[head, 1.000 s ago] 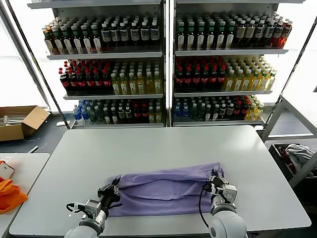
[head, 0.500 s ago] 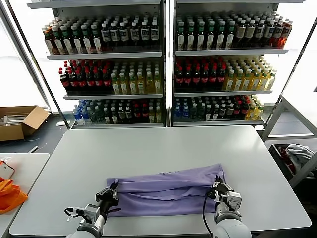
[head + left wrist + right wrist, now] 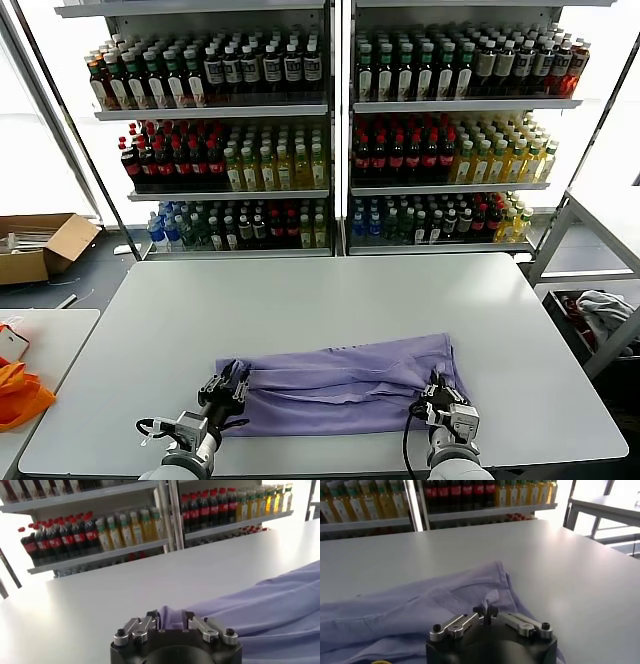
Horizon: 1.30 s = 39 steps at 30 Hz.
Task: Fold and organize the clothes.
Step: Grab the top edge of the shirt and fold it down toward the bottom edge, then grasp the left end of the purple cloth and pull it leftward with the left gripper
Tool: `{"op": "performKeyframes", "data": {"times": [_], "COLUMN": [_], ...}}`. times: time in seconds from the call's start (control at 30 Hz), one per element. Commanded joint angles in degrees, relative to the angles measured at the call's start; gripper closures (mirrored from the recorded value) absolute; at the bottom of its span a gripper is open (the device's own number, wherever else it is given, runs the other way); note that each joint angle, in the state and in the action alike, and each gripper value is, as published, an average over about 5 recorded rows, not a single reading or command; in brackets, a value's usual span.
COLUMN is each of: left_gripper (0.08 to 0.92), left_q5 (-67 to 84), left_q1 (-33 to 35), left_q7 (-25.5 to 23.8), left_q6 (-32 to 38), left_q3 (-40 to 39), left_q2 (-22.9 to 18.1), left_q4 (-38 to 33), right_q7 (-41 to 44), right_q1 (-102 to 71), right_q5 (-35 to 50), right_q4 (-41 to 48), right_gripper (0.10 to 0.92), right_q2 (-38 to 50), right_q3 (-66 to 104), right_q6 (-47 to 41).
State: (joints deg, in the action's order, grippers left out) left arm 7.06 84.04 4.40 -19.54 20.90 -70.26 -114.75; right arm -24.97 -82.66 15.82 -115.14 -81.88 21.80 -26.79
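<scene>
The clothes, a lavender T-shirt [image 3: 340,385], lie folded into a long band across the near part of the white table [image 3: 320,300]. My left gripper [image 3: 226,386] is at the band's left end; in the left wrist view this gripper [image 3: 170,618] stands open with a bunch of the T-shirt [image 3: 260,600] lying loose between its fingers. At the band's right end is my right gripper [image 3: 437,388]. The right wrist view shows that gripper [image 3: 485,611] with its fingers close together on a thin upright fold of the T-shirt [image 3: 420,610].
Behind the table stand shelves of bottles [image 3: 330,130]. To the left, a cardboard box [image 3: 40,245] sits on the floor and an orange cloth [image 3: 20,392] lies on a side table. A grey-white cloth pile [image 3: 603,306] rests at the right.
The right gripper has come down to the table with the T-shirt's right end, and the band has settled flatter. The left jaws have opened off the cloth.
</scene>
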Motion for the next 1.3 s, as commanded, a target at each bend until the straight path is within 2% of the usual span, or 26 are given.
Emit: {"op": "performKeyframes", "data": {"times": [0.03, 0.33, 0.43, 0.63, 0.93, 1.3], "left_gripper": [0.478, 0.225, 0.185, 0.177, 0.177, 0.177], "left_q5": [-3.0, -4.4, -3.5, 0.2, 4.8, 8.9], "left_q1": [0.8, 3.3, 3.7, 4.1, 3.6, 3.1], "left_q7": [0.4, 3.9, 4.8, 6.1, 6.5, 6.8], "left_q6": [0.6, -1.2, -2.3, -3.7, -4.0, -4.8], "left_q3": [-0.1, 1.6, 2.1, 2.5, 3.9, 4.7], "left_q2": [-1.9, -5.3, -6.2, -7.8, -8.9, -9.2], "left_q4": [-3.1, -9.0, -9.3, -7.7, -2.8, 0.0], "right_q7": [0.2, -0.4, -0.7, -1.3, -1.4, -1.5], "right_q1": [-0.8, -3.3, -3.8, -2.9, -3.4, -3.4], "right_q5": [0.7, 5.9, 5.9, 6.0, 6.5, 6.2], "right_q4": [-1.1, -12.8, -14.5, -14.7, -14.3, -14.2], "right_gripper": [0.693, 0.433, 0.355, 0.218, 0.202, 0.203], "right_q2": [-0.1, 2.4, 2.5, 2.3, 2.7, 2.4], "right_q3": [0.9, 5.1, 4.5, 4.0, 3.8, 3.0], "right_q6": [1.2, 3.1, 3.2, 2.7, 3.0, 2.8]}}
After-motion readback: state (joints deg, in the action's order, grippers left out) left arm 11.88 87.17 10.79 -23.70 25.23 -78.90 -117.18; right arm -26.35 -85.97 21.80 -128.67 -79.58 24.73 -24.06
